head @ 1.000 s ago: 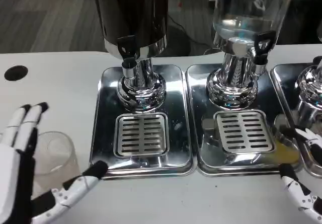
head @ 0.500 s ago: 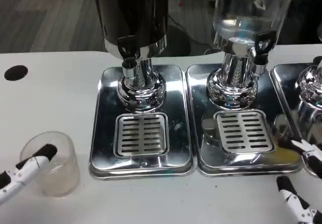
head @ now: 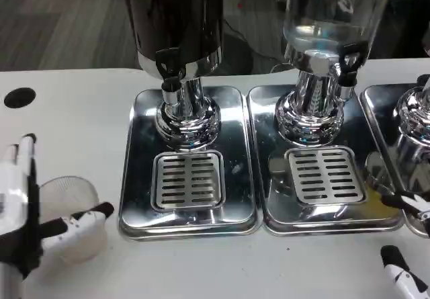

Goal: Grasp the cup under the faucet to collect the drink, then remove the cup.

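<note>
The left hand [head: 27, 215] is at the worktop's [head: 80, 111] front left corner, its white back facing left and its fingers pointing away toward the far edge. One white and black finger [head: 84, 220] reaches right across the front of the clear plastic cup [head: 70, 215], and the cup sits between this finger and the palm. Whether the hand truly grips the cup cannot be told.

The cup stands upright on the worktop, just left of the left steel drip tray [head: 138, 178] and well clear of the dark dispenser's faucet [head: 168, 77].

The right hand [head: 406, 245] is at the front right corner, with black-tipped fingers spread apart and nothing between them, near the front edge of the middle drip tray [head: 269, 198] under the clear dispenser [head: 332, 17].
</note>
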Controlling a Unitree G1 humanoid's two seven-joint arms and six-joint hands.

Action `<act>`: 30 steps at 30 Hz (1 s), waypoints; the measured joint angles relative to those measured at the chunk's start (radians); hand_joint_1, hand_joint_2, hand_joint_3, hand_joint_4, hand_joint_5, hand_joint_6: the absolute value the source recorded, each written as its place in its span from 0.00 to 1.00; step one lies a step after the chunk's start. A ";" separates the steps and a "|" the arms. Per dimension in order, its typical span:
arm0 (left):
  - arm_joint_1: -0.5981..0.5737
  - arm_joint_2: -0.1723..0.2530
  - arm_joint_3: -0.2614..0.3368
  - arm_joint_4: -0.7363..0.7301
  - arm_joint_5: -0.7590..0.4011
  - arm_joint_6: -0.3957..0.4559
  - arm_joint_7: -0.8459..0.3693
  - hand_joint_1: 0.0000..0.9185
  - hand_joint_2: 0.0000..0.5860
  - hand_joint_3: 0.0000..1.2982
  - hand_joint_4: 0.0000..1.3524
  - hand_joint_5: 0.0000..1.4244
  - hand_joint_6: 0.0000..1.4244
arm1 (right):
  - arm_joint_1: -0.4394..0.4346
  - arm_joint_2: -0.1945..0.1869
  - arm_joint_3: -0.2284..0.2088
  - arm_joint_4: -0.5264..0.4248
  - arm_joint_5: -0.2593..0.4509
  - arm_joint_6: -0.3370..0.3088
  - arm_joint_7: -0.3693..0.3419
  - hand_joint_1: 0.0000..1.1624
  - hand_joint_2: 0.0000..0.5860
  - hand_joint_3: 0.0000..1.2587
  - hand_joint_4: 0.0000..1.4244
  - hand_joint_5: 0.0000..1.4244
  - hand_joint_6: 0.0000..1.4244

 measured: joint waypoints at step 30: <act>-0.033 0.026 -0.116 0.069 0.128 0.104 0.035 0.41 0.16 0.43 0.47 0.66 0.86 | -0.044 0.023 0.010 0.013 0.009 -0.020 0.046 0.48 0.65 0.20 0.10 0.06 0.00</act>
